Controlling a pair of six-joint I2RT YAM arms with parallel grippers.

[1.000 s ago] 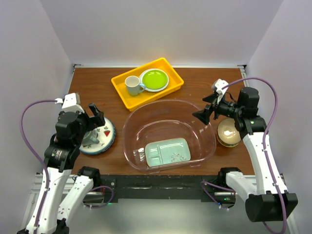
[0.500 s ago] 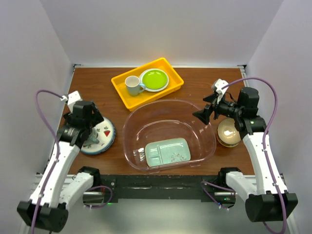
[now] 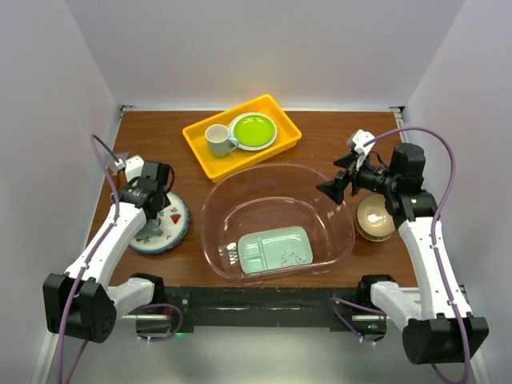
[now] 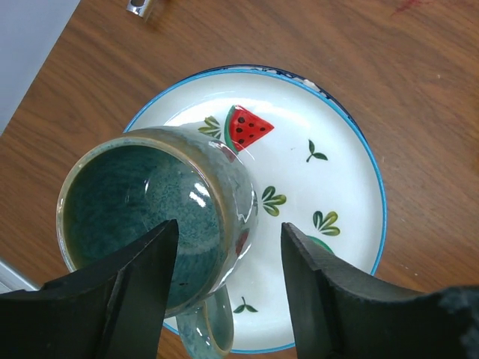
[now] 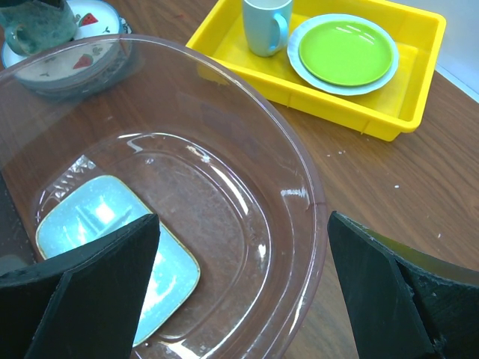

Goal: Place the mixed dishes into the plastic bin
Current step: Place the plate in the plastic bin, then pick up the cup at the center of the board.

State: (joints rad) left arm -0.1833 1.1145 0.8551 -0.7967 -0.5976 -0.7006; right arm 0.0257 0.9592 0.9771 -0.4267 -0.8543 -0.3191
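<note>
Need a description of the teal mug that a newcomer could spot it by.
Left of the big clear plastic bin lies a white watermelon-motif plate. The dark teal mug stands on it. The only other mug is pale and sits in the yellow tray.

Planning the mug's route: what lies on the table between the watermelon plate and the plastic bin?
Nothing: the top view shows only bare table between the watermelon plate and plastic bin.

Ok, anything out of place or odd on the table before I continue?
Nothing spilled or broken. One quirk: the dark teal mug stands off-centre on the watermelon plate, with the open left pincer hovering above the mug.
</note>
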